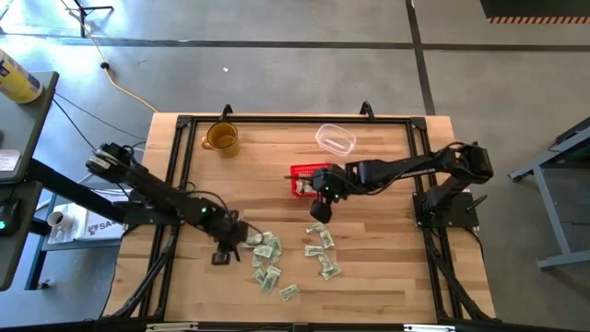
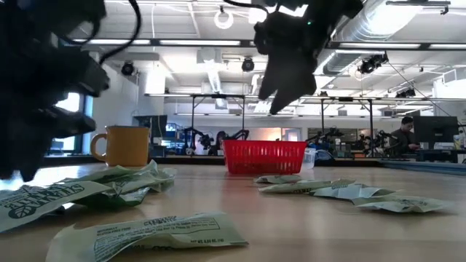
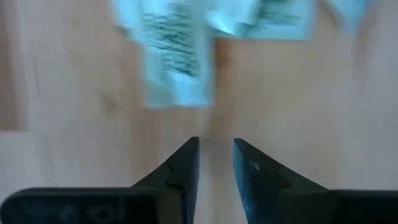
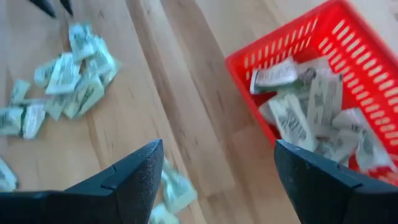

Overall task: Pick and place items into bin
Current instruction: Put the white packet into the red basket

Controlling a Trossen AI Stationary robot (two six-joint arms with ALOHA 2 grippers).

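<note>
**Packets ahead of left gripper**

High view: we are seeing left gripper [image 1: 228, 247] beside packets [image 1: 268, 261] at its 3 o'clock; right gripper [image 1: 322, 207] by red basket [image 1: 303, 181].

Left wrist: fingers narrowly apart, empty.

Right wrist: jaws spread wide, empty.

Bright ceiling strip lights [image 2: 240, 45] lit the room evenly; shadows were soft. Both wrist views were motion-blurred, and the low view's foreground was unfocused.

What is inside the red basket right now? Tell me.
The red basket holds several wrinkled green-and-white packets, piled and overlapping. They cover most of its floor, so anything beneath them is hidden. The near corner is cut off by the right gripper.
</note>
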